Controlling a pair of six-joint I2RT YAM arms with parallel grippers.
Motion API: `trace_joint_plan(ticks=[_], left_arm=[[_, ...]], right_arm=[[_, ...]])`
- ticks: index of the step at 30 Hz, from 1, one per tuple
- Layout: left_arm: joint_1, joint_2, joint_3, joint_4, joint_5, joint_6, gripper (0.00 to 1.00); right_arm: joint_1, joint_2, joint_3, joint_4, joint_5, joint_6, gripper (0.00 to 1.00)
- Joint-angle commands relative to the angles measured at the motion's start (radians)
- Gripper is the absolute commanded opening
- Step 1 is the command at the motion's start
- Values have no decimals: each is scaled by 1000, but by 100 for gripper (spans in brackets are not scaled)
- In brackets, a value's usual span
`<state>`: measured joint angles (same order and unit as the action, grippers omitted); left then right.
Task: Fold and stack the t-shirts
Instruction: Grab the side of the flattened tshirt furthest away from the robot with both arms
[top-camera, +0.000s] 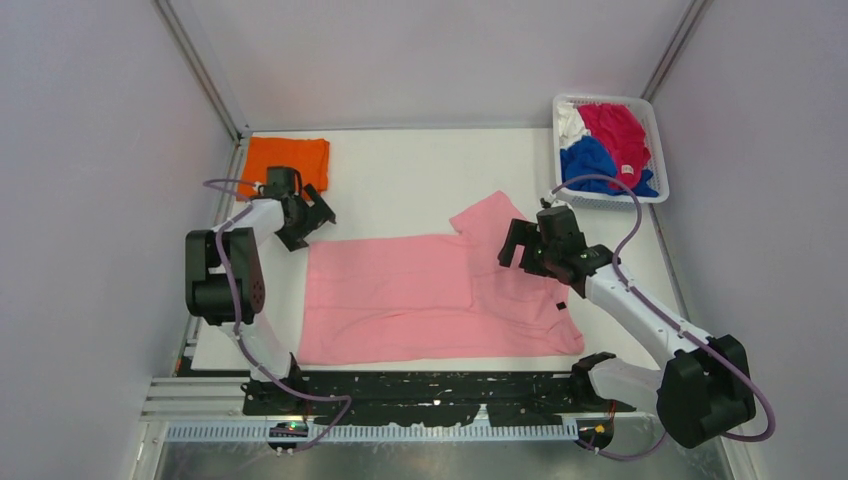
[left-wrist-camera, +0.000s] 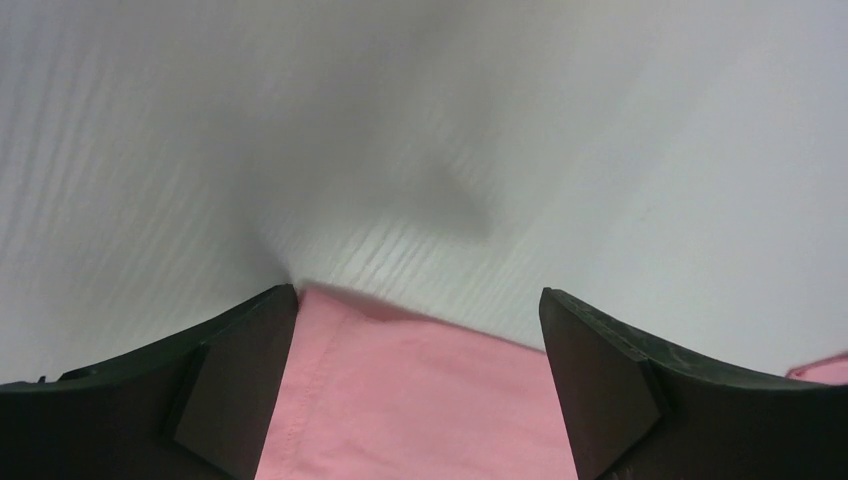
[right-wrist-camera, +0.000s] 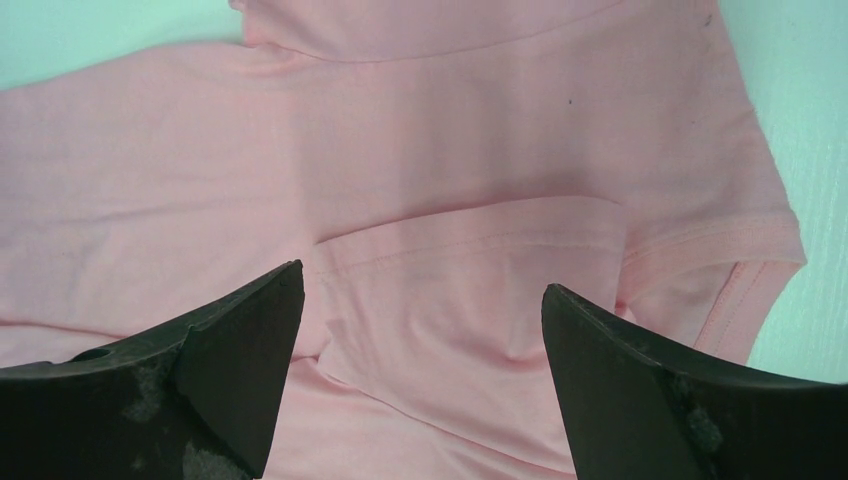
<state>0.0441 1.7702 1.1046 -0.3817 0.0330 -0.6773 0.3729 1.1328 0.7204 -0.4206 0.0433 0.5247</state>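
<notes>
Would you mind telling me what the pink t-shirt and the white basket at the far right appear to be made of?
The pink t-shirt looks like soft, matte knit cloth, probably cotton jersey: it lies in shallow folds and its sleeve hems show rows of stitching. The basket looks like rigid white plastic, judging by its slotted mesh walls and even rim.

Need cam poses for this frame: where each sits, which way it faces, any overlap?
Top external: above and behind the arms, facing down on the table; left gripper and right gripper show.
Left wrist: faces down on the pink t-shirt edge; own open fingers.
Right wrist: faces down on the shirt's sleeve; own open fingers.
Shared: all three see the pink t-shirt.
</notes>
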Motion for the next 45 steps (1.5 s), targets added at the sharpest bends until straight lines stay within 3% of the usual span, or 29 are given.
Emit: trace_joint_plan(ticks=[1, 5, 7, 13, 18, 28, 34, 38, 42, 45], left_arm=[[-2, 13, 49, 15, 101, -15, 99], [-3, -6, 44, -59, 75, -16, 100], [-4, -5, 34, -74, 84, -5, 94], [-7, -22, 13, -97, 124, 2, 91], [-16, -9, 34, -116, 136, 15, 65], [-22, 8, 70, -169, 128, 49, 28], [-35, 42, 133, -279, 44, 91, 28], [-35, 49, 148, -288, 72, 122, 27], [-35, 52, 152, -289, 93, 147, 8], [-35, 57, 158, -298, 99, 159, 0]], right_arm=[[-17, -2, 33, 38, -21, -19, 95], [-29, -8, 36, 37, -11, -22, 95], [-33, -10, 40, 35, -10, -26, 95], [-44, -24, 46, 23, -7, -49, 95], [-50, -40, 39, 16, -4, -59, 95], [-72, -66, 27, 1, 10, -73, 95], [-84, -48, 36, -5, 16, -80, 95], [-87, -33, 42, -6, 14, -83, 95], [-89, -28, 46, -5, 13, -88, 96], [-93, -26, 47, -6, 20, -91, 95]])
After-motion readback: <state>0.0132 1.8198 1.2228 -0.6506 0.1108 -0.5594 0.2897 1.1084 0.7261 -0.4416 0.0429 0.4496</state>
